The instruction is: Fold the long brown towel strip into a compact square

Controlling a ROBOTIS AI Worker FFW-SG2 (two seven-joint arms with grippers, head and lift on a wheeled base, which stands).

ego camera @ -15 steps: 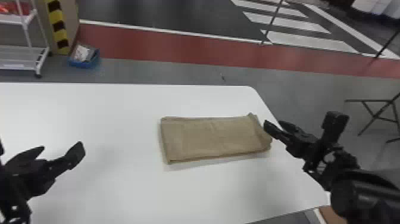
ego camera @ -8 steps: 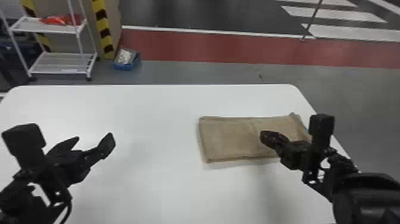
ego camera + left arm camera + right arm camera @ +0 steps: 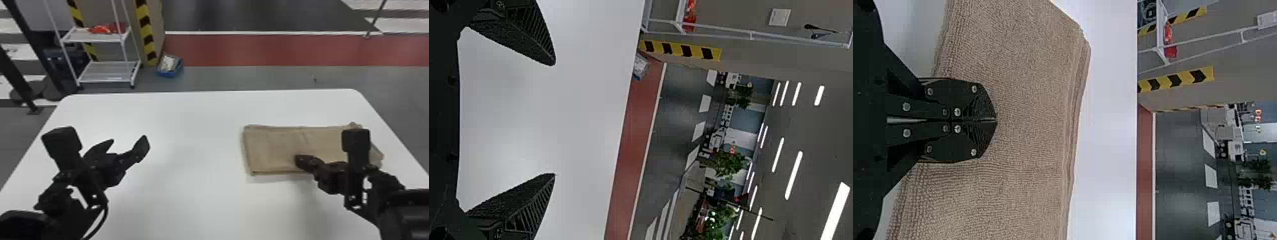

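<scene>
The brown towel lies folded into a flat rectangle on the right part of the white table. Over its near edge is my right gripper; in the right wrist view the towel spreads beneath the right gripper, whose two fingers are pressed together with no cloth visible between them. My left gripper is held over the table's left side, away from the towel. In the left wrist view the left gripper has its fingers wide apart, with bare tabletop behind them.
Beyond the table's far edge stand a white wire shelf with red items and a blue bin on the floor. The table's right edge runs close past the towel's right end.
The head view has swung left, showing more of the table's left side. My right gripper has moved from the towel's right end toward its middle, and its fingers have closed. The towel keeps its shape.
</scene>
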